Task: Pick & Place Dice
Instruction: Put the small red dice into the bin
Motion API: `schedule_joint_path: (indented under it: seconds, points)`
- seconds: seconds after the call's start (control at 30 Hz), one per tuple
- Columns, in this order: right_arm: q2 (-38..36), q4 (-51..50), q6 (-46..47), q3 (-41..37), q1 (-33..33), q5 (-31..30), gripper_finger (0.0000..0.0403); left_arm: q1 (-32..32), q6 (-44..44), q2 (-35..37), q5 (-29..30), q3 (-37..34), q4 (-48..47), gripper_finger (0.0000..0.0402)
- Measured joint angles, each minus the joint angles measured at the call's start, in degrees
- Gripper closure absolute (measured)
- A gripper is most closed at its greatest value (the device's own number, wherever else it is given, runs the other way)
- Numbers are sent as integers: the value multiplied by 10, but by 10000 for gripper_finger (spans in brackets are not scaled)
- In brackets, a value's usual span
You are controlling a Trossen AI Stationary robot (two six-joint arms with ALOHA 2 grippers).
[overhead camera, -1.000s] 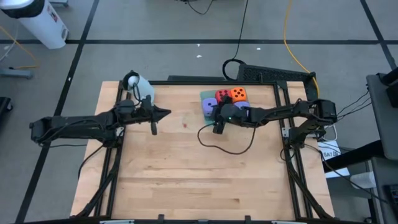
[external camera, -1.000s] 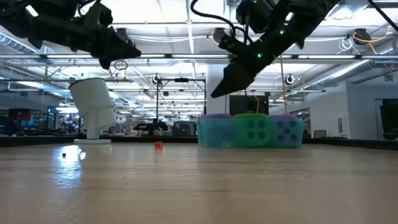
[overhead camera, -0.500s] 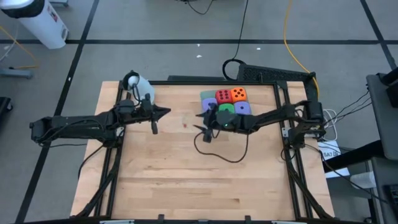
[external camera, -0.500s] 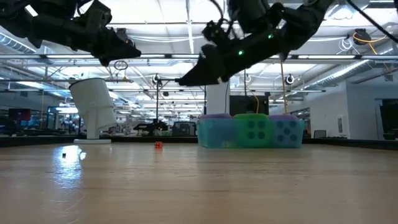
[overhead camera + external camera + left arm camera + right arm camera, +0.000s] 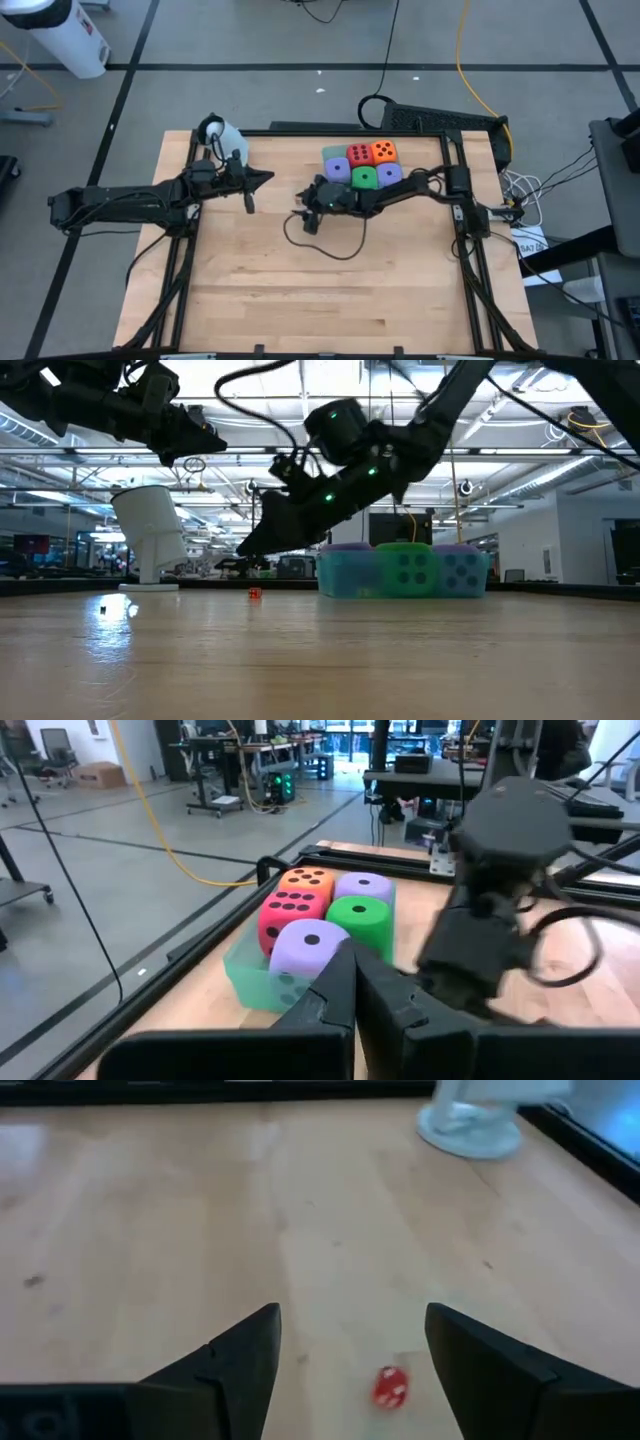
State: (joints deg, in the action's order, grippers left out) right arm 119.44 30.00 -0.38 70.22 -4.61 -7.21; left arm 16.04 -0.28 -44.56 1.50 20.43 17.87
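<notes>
Five soft cubes with dark pips sit packed in the flat translucent green tray [image 5: 328,153], at 1 o'clock from the centre of the wooden surface [image 5: 300,290]: purple-blue cube [image 5: 338,170], red cube [image 5: 358,155], orange cube [image 5: 382,151], green cube [image 5: 364,178] and second purple-blue cube [image 5: 390,173]. All are touching, and none is gripped.

One more piece lies loose — a tiny red cube [image 5: 390,1387] with pale specks, alone on bare wood at about 11 o'clock from centre and well apart from the tray. It is too small to read the pips, but it is probably a small die.

Right end effector [image 5: 303,205]: reached out from the tray side, hanging above the surface near the tiny cube. Fingers are spread and hold nothing. In the right wrist view the tiny cube lies ahead, between the two fingers but closer to one.

Left end effector [image 5: 265,180]: waiting at 11 o'clock, off the surface, fingers pressed together and empty. A white plastic device on a round base [image 5: 222,135] stands at the 10 o'clock corner.

Step in hand, as I judge it: approach for a pick on the tiny cube, with no contact yet.

Next move calls for centring the cube between the fingers, then a straight descent almost to the wood before closing. A piece this small could easily be nudged away or squirt out of the pinch.
</notes>
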Motion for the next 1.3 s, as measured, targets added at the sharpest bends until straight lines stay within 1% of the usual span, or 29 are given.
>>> schedule_joint_path:
  seconds: [0.07, 0.17, 0.27, 0.4, 0.53, 0.6, 0.7, 0.87, 1.07, 1.13, 1.2, 1.3]
  points:
    - [14, -14, 13, 19, -11, 2, 163, -1, -4, 0, 0, 0, -1, 398]
    - [31, -30, 20, 34, -27, 40, 167, -1, -5, 0, -1, 0, -7, 389]
    - [39, -27, 27, 37, -34, 46, 171, -1, -9, 0, -1, 0, -22, 382]
    - [43, -47, 27, 38, -42, 58, 171, -1, -6, 0, 0, 0, -47, 390]
    - [42, -67, 32, 38, -49, 62, 172, 0, 25, 0, 0, 0, -41, 398]
    - [43, -74, 32, 38, -52, 64, 172, 0, 28, 0, 0, 0, -30, 394]
    - [43, -78, 27, 38, -57, 88, 173, 0, 30, 0, 0, 0, -26, 383]
    - [43, -82, 12, 38, -60, 90, 182, 0, 47, 0, 0, 0, -27, 380]
    - [43, -81, -24, 38, -60, 94, 192, 0, 45, 0, 0, 0, -28, 397]
    - [43, -80, -36, 38, -59, 87, 193, 0, 53, 0, -4, 0, -42, 398]
    - [36, -73, -52, 37, -55, 86, 193, 0, 69, 0, -13, -1, -69, 394]
    - [-11, -66, -68, 36, -45, 85, 198, 0, 72, 0, -15, -1, -99, 389]
